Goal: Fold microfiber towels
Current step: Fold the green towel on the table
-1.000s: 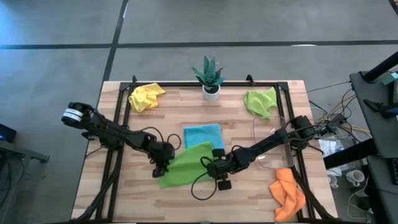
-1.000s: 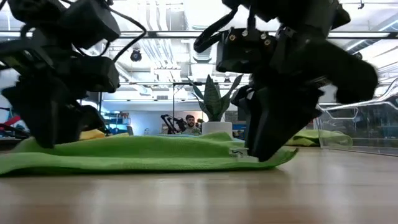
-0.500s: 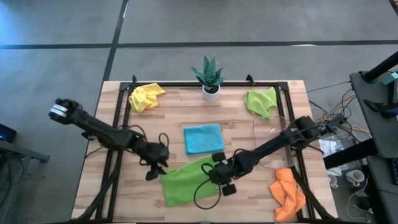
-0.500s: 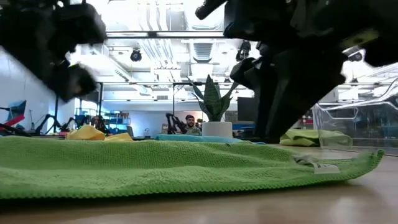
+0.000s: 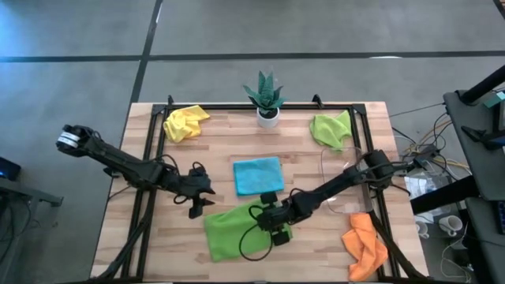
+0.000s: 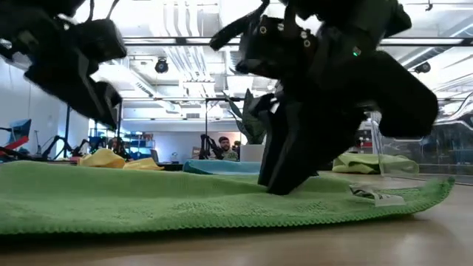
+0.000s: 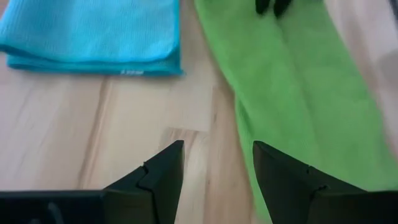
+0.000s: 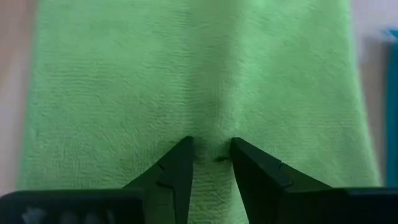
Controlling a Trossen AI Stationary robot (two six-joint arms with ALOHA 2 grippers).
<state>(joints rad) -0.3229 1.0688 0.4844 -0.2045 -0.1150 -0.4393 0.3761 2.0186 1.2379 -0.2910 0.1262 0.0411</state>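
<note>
Lime green towel (image 5: 237, 227) flat at surface (image 5: 181, 252) front centre, right tool (image 5: 272, 226) on its right edge, left tool (image 5: 200, 197) just off its upper left corner; blue towel (image 5: 258, 174) folded centre; yellow (image 5: 185, 122), second green (image 5: 331, 128), orange (image 5: 364, 244) towels crumpled toward corners; potted plant (image 5: 267, 99) rear centre.

Overhead, table-level and two close wrist views.
</note>
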